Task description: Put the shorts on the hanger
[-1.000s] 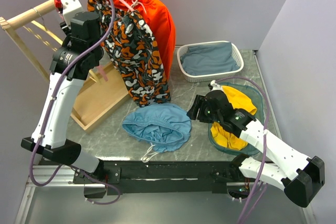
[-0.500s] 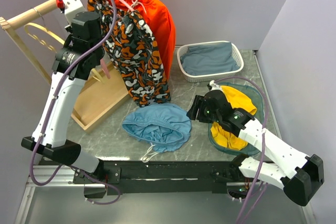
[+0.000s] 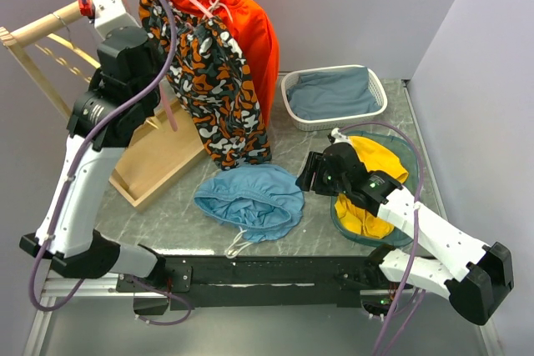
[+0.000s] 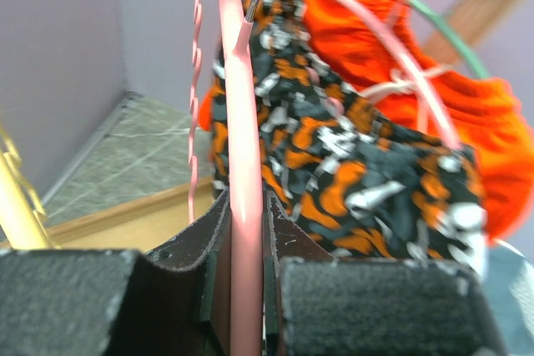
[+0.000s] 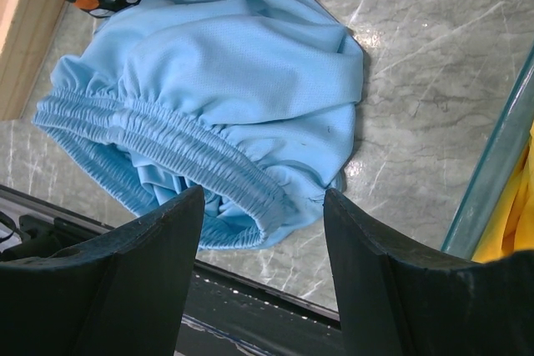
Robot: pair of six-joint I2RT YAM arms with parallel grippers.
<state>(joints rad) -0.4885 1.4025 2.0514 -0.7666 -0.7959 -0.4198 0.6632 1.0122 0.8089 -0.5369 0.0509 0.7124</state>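
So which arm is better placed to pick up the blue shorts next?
Probably right. The right jaws stand open just beside the shorts, which lie on the table; the left jaws are up at the rail, shut on the hanger.

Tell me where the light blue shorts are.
In the top view, the shorts lie bunched on the table, left of the right gripper, in front of the camouflage shorts.

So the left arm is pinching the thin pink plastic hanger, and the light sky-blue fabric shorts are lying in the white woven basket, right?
Not quite. The left gripper does pinch the pink hanger, but the sky-blue shorts lie on the grey marbled table, apart from the white basket. The top view shows it.
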